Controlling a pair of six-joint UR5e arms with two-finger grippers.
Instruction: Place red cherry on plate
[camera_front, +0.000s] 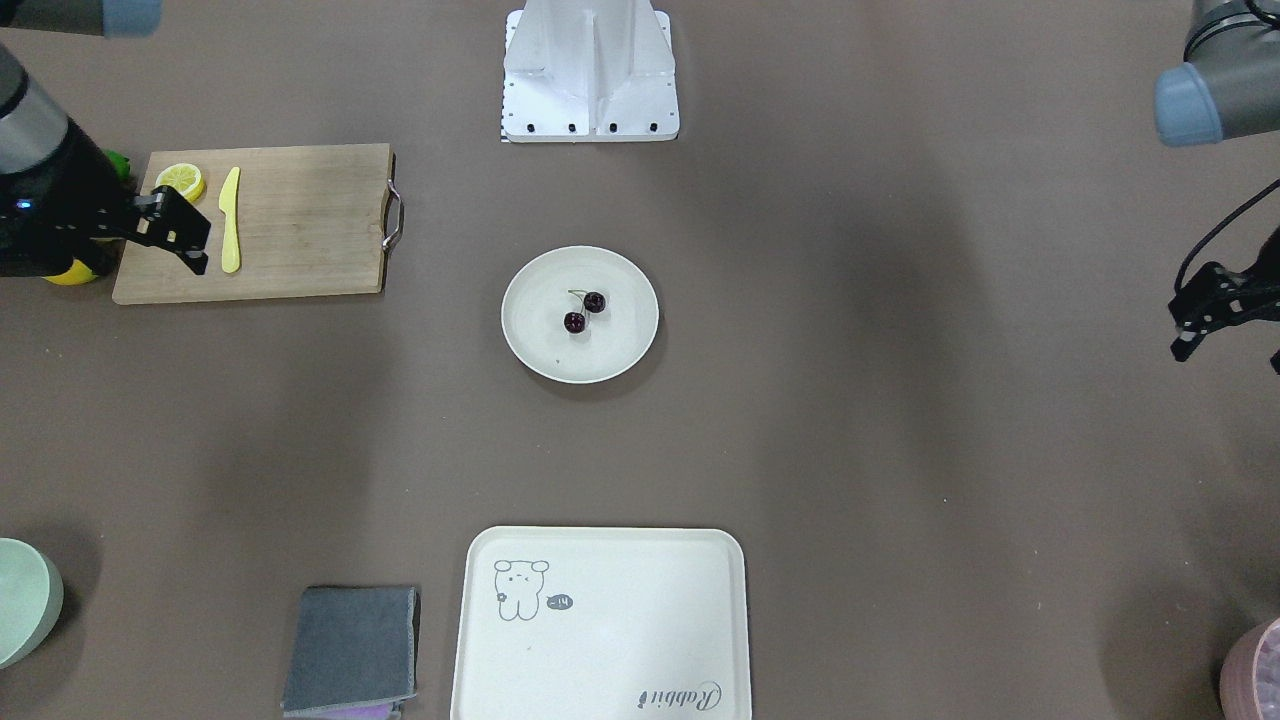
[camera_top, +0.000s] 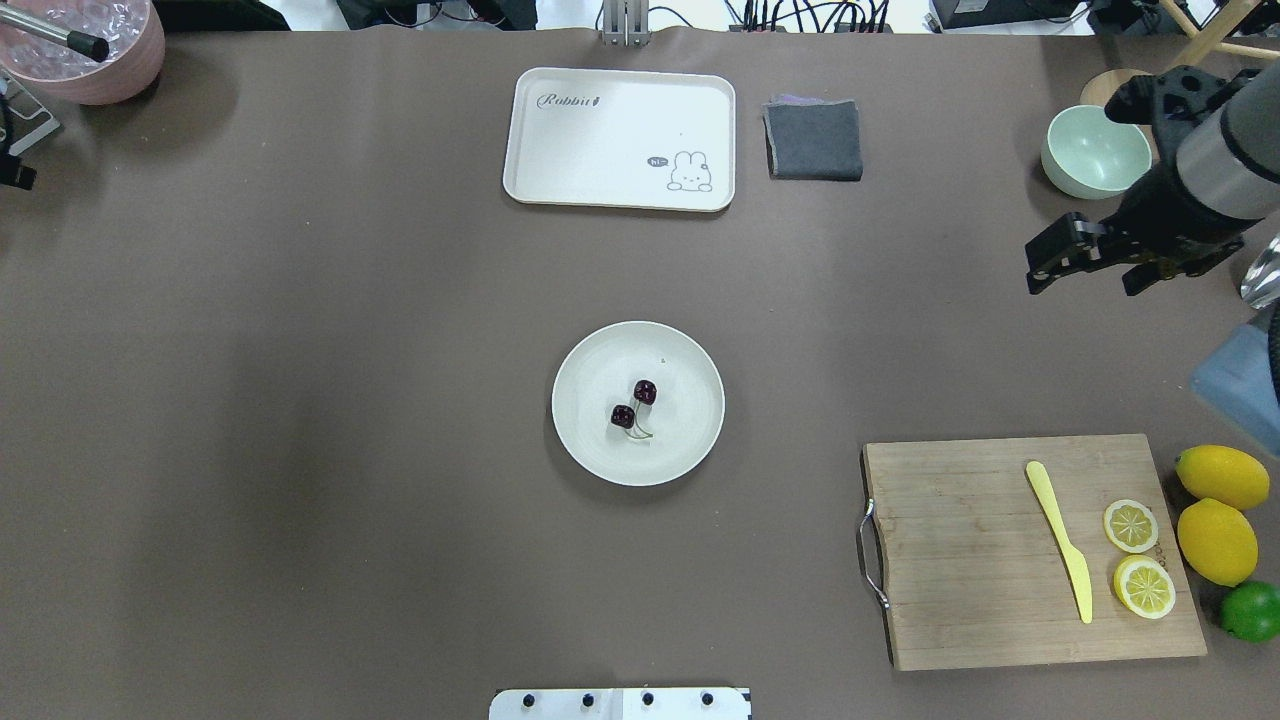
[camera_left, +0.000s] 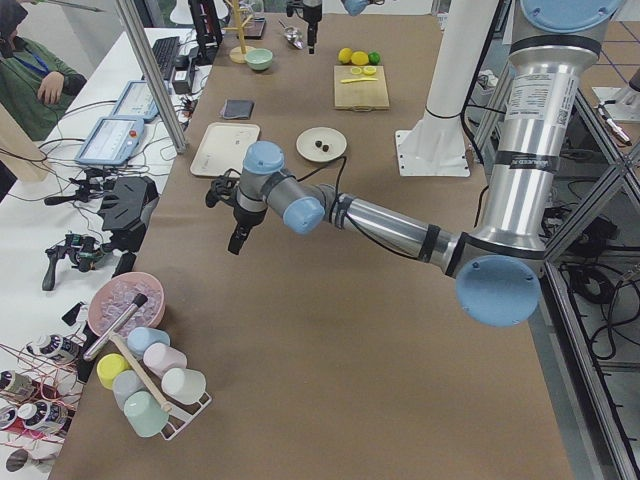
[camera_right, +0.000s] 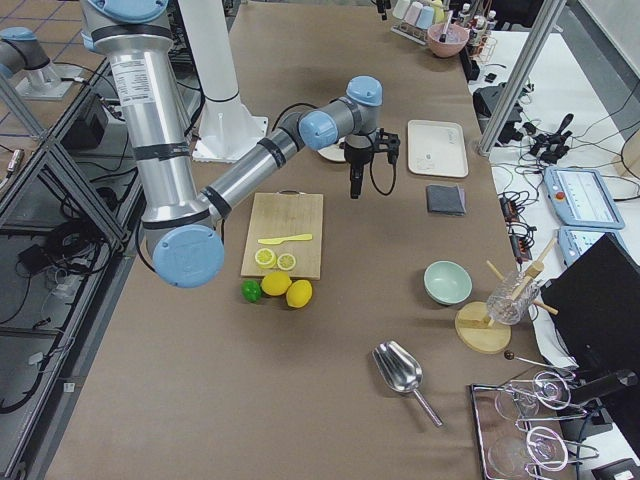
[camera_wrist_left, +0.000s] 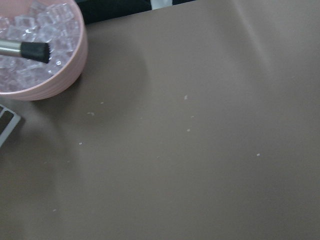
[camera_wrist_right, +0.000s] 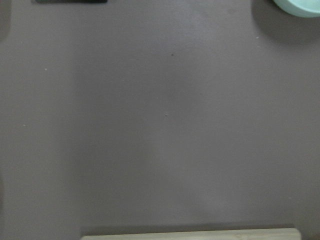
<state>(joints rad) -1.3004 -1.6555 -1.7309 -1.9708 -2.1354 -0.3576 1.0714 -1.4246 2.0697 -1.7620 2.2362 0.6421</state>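
Since red cherry (camera_top: 634, 404) already lies on plate (camera_top: 600, 450): likely light, slick, bruisable; grip by stems (camera_top: 643, 430). Left claw (camera_front: 1228, 345), right claw (camera_top: 1090, 270) apart, empty.

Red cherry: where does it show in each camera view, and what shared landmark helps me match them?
Exterior front-facing: red cherry at centre, on the plate.
Overhead exterior: red cherry at centre, slightly low.
Exterior left: red cherry upper middle, on the plate.
Exterior right: not made out; the right arm covers that spot.
Both wrist views: not in view.
Landmark: the wooden cutting board, in all four exterior views.
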